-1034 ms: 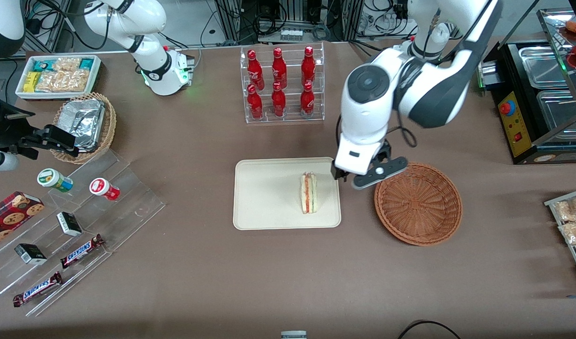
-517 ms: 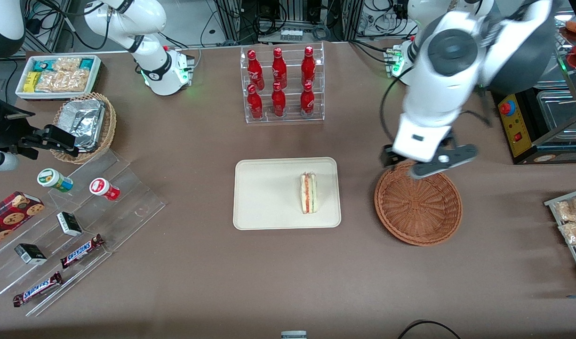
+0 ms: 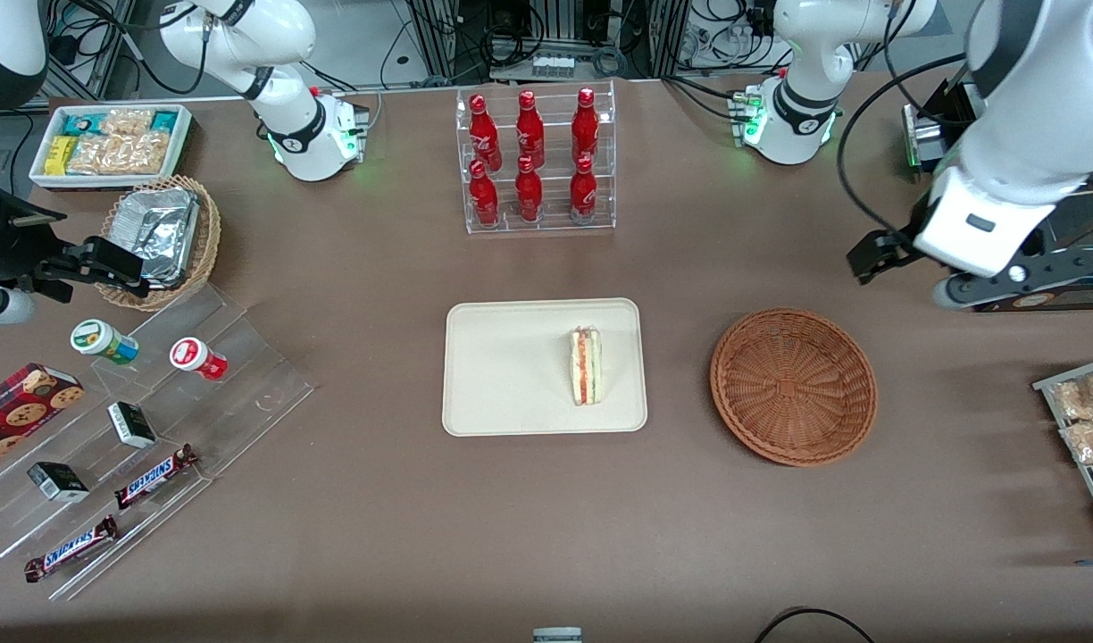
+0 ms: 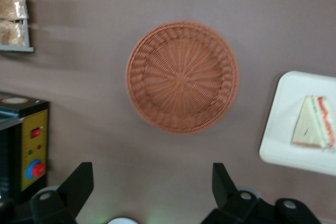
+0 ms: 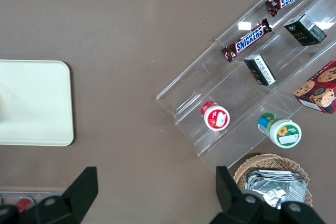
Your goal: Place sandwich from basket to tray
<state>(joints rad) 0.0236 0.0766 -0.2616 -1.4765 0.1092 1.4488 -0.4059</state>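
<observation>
The sandwich (image 3: pixel 587 366) lies on the cream tray (image 3: pixel 511 366), near the tray's edge that faces the basket, with its striped cut edge showing. The reddish-brown wicker basket (image 3: pixel 793 386) stands empty beside the tray, toward the working arm's end. My left gripper (image 3: pixel 895 252) is open and empty, raised well above the table, farther from the front camera than the basket and out toward the working arm's end. The left wrist view shows the open gripper (image 4: pixel 149 187), the empty basket (image 4: pixel 182 76), the tray (image 4: pixel 281 140) and the sandwich (image 4: pixel 313 129).
A clear rack of red bottles (image 3: pixel 536 161) stands farther from the front camera than the tray. A black appliance with a red button (image 3: pixel 982 234) is close beside the gripper. A rack of snack packets (image 3: pixel 1082 420) lies at the working arm's end. Acrylic steps with snacks (image 3: pixel 136 420) lie toward the parked arm's end.
The gripper moved from the tray's edge, across the basket, up and out toward the working arm's end. The sandwich stayed on the tray.
</observation>
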